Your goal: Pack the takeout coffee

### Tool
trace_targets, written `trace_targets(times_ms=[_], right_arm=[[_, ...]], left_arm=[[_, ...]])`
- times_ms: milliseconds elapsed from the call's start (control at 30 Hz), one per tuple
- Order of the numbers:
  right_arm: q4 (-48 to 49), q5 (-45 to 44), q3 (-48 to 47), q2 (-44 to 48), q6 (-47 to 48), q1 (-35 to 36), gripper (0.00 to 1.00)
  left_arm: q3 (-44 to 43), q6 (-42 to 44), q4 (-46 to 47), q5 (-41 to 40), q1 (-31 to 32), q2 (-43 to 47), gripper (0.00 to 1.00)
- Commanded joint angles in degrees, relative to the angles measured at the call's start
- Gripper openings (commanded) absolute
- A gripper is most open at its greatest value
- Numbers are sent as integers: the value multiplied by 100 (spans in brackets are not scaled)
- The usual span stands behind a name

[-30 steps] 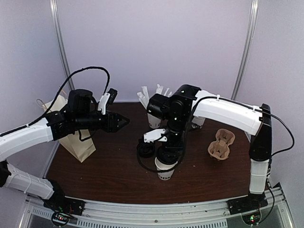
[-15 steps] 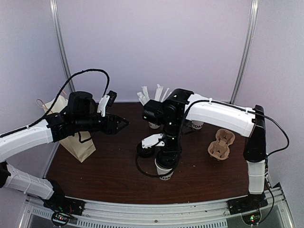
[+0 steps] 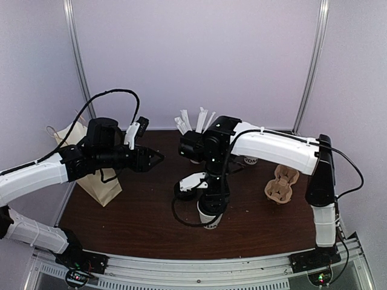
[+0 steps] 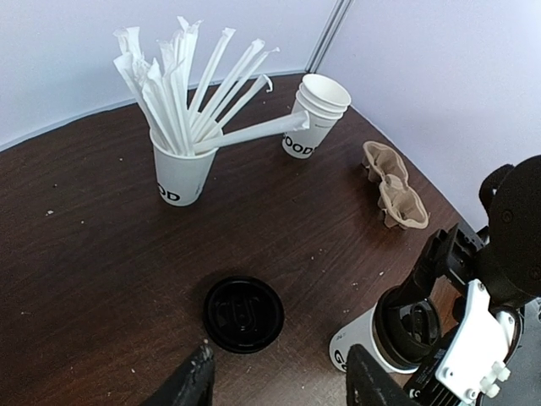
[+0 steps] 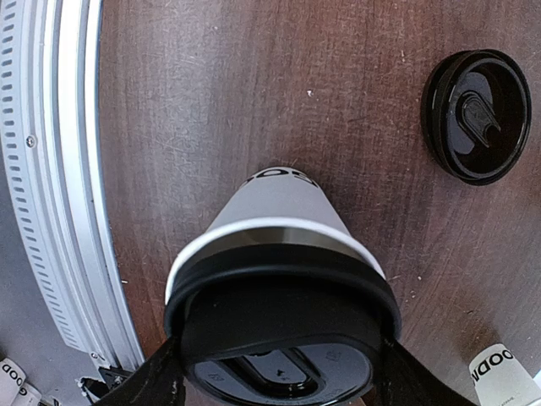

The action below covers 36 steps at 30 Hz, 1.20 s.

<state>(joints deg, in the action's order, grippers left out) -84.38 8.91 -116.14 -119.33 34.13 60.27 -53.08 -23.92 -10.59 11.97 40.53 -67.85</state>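
The takeout coffee (image 5: 283,211) stands upright just beside a loose black lid (image 5: 478,114). The right gripper (image 5: 283,372) holds a second black lid over the open cup's rim. The left gripper (image 4: 279,391) has its fingers apart and empty. Lifting by the rim could tip the cup. Only the top view shows the paper bag (image 3: 97,178), well away from the loose black lid.

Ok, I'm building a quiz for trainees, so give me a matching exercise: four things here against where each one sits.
Things:
1 coffee
2 loose lid
3 carrier
4 bag

Places:
A far left
B below the right pincer's fingers
C lying flat beside the coffee
D far right

Pairs: 1-B, 2-C, 3-D, 4-A
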Motion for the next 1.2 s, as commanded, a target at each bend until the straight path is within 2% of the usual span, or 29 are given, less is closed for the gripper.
trace_targets(times_ms=[0, 467, 1167], right_arm=[[-112, -142, -193, -113, -81, 80, 72], [-132, -320, -287, -235, -117, 169, 74], [-80, -476, -253, -48, -136, 222, 87]], left_arm=[[59, -66, 267, -13, -46, 27, 54], [61, -112, 326, 63, -46, -48, 54], [8, -198, 421, 223, -46, -253, 54]])
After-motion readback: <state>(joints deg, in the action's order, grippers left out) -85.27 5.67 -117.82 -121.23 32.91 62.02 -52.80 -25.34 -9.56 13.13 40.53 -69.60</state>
